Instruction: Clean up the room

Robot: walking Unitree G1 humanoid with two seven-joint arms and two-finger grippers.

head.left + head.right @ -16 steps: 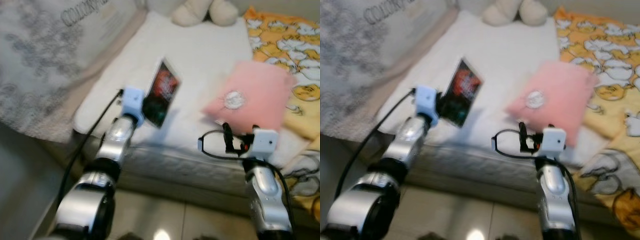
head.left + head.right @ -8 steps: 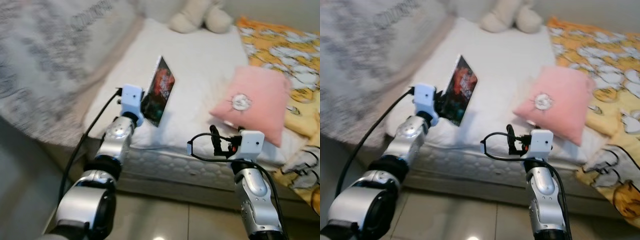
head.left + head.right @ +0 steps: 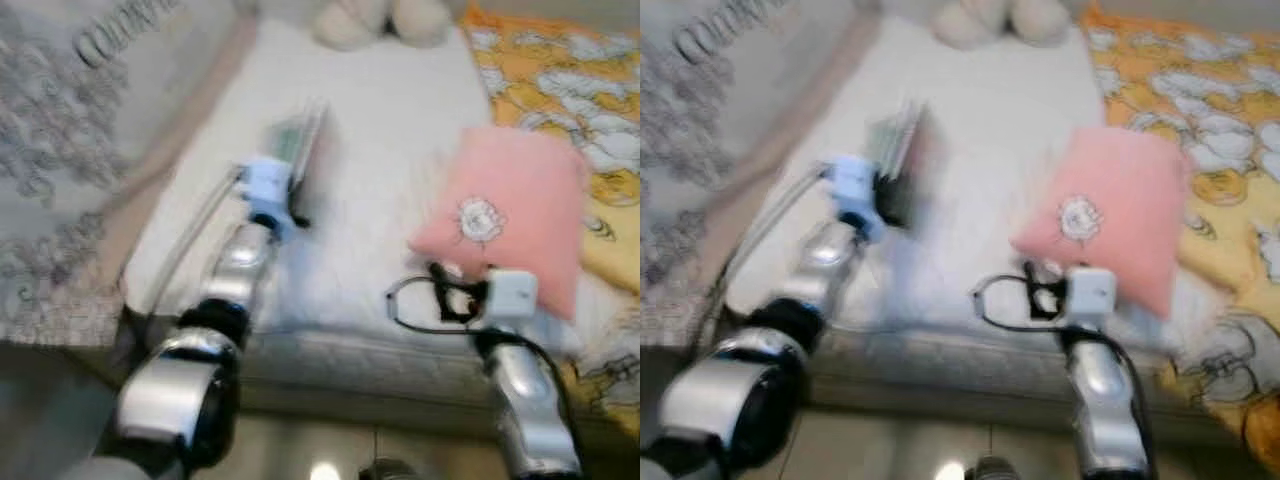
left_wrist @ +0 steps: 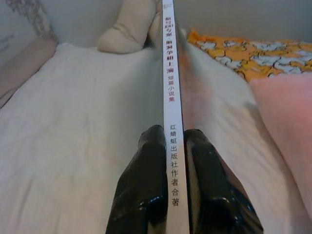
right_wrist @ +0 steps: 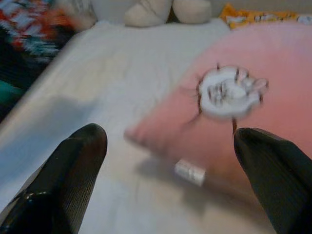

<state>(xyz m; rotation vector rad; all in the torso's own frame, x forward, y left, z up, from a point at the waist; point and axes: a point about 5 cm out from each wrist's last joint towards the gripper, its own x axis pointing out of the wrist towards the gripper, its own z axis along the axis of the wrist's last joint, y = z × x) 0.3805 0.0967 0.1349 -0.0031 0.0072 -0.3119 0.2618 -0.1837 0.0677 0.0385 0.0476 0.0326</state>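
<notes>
My left gripper (image 4: 169, 168) is shut on a thin paperback book (image 4: 170, 73), held edge-on over the white mattress (image 3: 400, 120); its white spine carries printed characters. From the head camera the book (image 3: 297, 150) is a blurred upright sliver above the left wrist. My right gripper (image 5: 170, 146) is open, its two black fingers (image 5: 78, 156) wide apart, just short of a pink cushion (image 3: 515, 215) with a small white face patch (image 5: 229, 92). The cushion lies on the bed's right half.
A cream plush toy (image 3: 375, 20) lies at the head of the bed. An orange and white patterned blanket (image 3: 560, 80) covers the right side. A grey patterned throw (image 3: 70, 140) hangs at the left. Tiled floor (image 3: 330, 455) runs below the mattress edge.
The left gripper has turned the book from cover-facing to edge-on and pushed it farther over the bed. The camera has shifted and blurred. The right gripper stays before the cushion.
</notes>
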